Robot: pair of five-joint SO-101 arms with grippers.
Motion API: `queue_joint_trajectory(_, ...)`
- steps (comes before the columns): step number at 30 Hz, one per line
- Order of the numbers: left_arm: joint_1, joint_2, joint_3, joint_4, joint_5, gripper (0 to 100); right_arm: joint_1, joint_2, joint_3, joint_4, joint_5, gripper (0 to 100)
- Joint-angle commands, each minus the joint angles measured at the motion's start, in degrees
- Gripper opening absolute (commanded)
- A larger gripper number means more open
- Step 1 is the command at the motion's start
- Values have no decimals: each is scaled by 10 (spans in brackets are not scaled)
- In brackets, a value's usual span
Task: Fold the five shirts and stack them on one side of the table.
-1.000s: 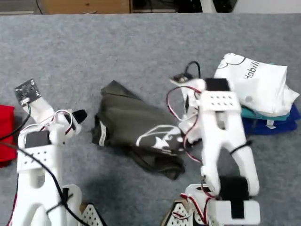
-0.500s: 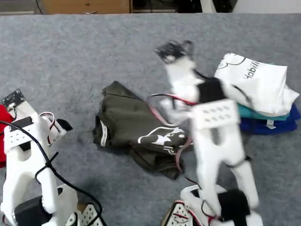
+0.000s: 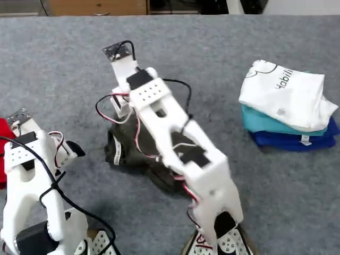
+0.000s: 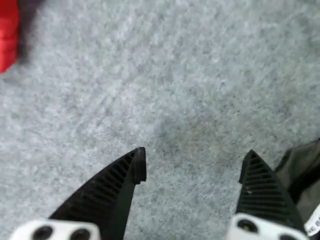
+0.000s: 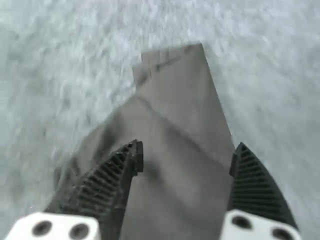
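Note:
A crumpled dark olive shirt (image 3: 125,144) lies mid-table, partly hidden under my right arm (image 3: 170,138), which stretches across it to its far left corner. My right gripper (image 5: 185,155) hangs open just above a flat corner of that olive shirt (image 5: 180,110), holding nothing. A red shirt (image 3: 4,146) sits at the table's left edge. My left gripper (image 3: 74,151) is open over bare carpet between the red shirt (image 4: 7,30) and the olive shirt (image 4: 304,170). On the right, a white shirt (image 3: 284,93), a teal one (image 3: 263,125) and a blue one (image 3: 300,139) lie folded in a stack.
Grey carpet (image 3: 64,64) covers the whole table, with open room along the far side and between the olive shirt and the stack. A wooden cabinet (image 3: 95,6) stands beyond the far edge.
My right arm has swung from beside the stack leftward across the olive shirt to its far left corner. My left arm has drawn back a little toward the red shirt.

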Motion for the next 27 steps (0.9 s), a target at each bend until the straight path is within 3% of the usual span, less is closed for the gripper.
queue_joint_trajectory(1, -7, 0, -12, 4, -4, 307, -3, 85, -175, 66, -9, 202)
queue_joint_trajectory(5, -4, 0, -14, 0, -4, 307, -6, 152, -354, 179, 50, 9)
queue_joint_trajectory(9, -3, 0, -18, 0, -4, 307, 7, 191, -530, 277, 68, 2)
queue_joint_trajectory(13, -3, 0, -18, 0, -4, 307, 36, 171, -650, 280, 70, 3)
queue_joint_trajectory(21, -3, 0, -20, 0, -4, 307, 37, -57, -619, 280, 77, 3)
queue_joint_trajectory(27, -4, 0, -112, 7, 13, 307, 41, -223, -618, 280, 87, 3)
